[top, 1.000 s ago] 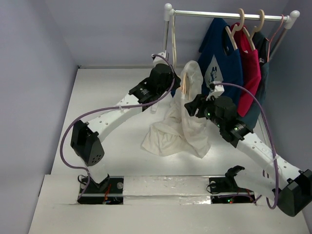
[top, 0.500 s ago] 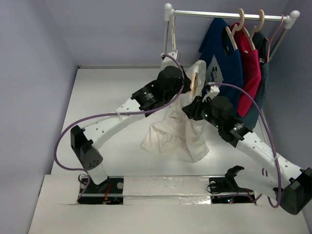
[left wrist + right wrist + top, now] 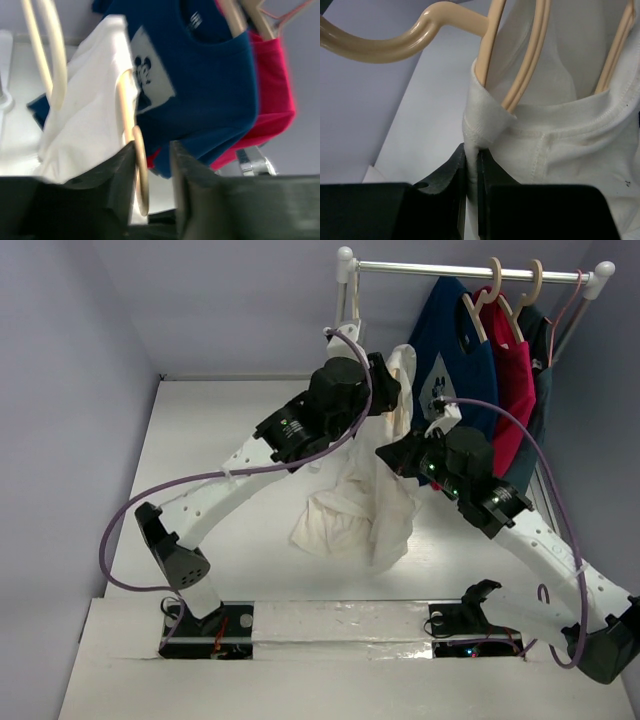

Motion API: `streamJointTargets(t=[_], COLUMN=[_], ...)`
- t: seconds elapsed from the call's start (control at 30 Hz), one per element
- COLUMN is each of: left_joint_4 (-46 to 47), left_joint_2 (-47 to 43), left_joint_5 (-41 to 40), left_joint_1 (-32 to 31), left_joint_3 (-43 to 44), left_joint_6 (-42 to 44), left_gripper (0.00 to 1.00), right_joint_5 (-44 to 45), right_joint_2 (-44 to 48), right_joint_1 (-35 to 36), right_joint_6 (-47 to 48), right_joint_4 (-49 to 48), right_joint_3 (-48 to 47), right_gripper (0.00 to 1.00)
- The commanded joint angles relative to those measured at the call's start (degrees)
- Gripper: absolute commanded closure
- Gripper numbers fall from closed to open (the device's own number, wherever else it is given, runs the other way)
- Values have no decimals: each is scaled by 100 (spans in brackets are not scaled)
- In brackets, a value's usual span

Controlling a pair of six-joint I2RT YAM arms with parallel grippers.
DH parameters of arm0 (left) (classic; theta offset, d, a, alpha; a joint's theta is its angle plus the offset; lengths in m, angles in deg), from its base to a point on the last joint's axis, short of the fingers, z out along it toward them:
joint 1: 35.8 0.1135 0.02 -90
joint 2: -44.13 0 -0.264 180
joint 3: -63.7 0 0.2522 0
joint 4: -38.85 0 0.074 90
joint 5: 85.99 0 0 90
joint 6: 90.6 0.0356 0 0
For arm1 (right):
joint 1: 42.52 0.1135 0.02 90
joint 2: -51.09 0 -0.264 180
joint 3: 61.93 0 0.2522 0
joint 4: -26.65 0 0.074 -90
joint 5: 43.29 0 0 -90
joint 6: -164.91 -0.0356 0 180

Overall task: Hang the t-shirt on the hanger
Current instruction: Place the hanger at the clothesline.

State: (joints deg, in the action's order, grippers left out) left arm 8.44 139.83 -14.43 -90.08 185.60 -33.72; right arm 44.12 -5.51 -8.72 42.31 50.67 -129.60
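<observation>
hanger [image 3: 395, 47] raised, half-hidden; left end effector [image 3: 152, 148] opens around it, right end effector [image 3: 471, 151] pinches t-shirt [image 3: 560, 135]

Two white perforated-link arms: left arm [image 3: 235, 468], right arm [image 3: 545, 540]. Black joint housings, looping purple cable [image 3: 105, 550] on each, green LEDs [image 3: 440, 476] right wrist. Matte black left gripper [image 3: 152, 150], right gripper [image 3: 471, 156].

The thin cream-white t-shirt [image 3: 385, 502] hangs bunched, its lower half trailing crumpled on the table [image 3: 220, 440]. Its collar is drawn over the tan wooden hanger [image 3: 395, 47], whose sloping arms sit inside the neck opening, curved hook sticking out.
</observation>
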Motion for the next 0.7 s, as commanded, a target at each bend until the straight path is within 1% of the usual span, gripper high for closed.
streamJointTargets(t=[0.0,0.03,0.07,0.13,0.17,0.2,0.23,0.27,0.3,0.33,0.37,0.4,0.43,0.5,0.53,0.57,0.63,0.67], left_joint_4=[610,627,645,627,697,776,881,1091,1154,1172,1190,1198,1225,1234,1234,1234,1190,1155], left_joint_2=[-587,-753,-842,-1174,-1324,-1700,-1930,-2141,-2570,-2783,-2968,-3187,-3572,-3952,-4284,-4436,-4865,-4990], left_joint_5=[103,103,95,7,-11,-11,-2,24,33,16,-63,-90,-177,-222,-300,-318,-353,-397], left_joint_1=[-21,-21,-21,-21,-21,-21,-21,-21,-21,-21,-21,-21,-21,-21,-21,-21,-21,-21], left_joint_3=[603,629,621,516,411,236,-192,-431,-677,-1080,-1267,-1460,-1845,-2234,-2610,-2805,-3348,-3526], left_joint_6=[402,473,552,736,772,807,825,869,886,913,957,957,966,966,948,939,922,904], left_gripper=[61,52,34,16,3,1,1,1,1,1,1,1,1,1,1,1,1,1], right_joint_5=[-540,-549,-602,-655,-681,-760,-813,-892,-1153,-1278,-1392,-1367,-1323,-1332,-1332,-1341,-1542,-1647], right_joint_2=[88,9,-35,-175,-254,-316,-386,-552,-641,-712,-808,-835,-818,-739,-704,-677,-720,-782], right_joint_1=[74,74,74,13,12,-136,-215,-303,-522,-628,-690,-691,-760,-892,-1006,-1077,-1279,-1515], right_joint_6=[-80,-149,-168,-185,-185,-194,-229,-255,-360,-422,-466,-484,-502,-554,-607,-633,-756,-800], right_joint_4=[1,63,125,283,327,353,354,345,249,179,56,46,-6,-76,-120,-147,-209,-244], right_joint_3=[-716,-857,-1110,-1349,-1455,-1621,-1692,-1745,-1815,-1833,-1842,-1877,-1930,-1922,-1904,-1921,-2018,-2166], right_gripper=[100,100,100,100,100,100,100,100,100,100,100,100,100,100,100,100,100,100])
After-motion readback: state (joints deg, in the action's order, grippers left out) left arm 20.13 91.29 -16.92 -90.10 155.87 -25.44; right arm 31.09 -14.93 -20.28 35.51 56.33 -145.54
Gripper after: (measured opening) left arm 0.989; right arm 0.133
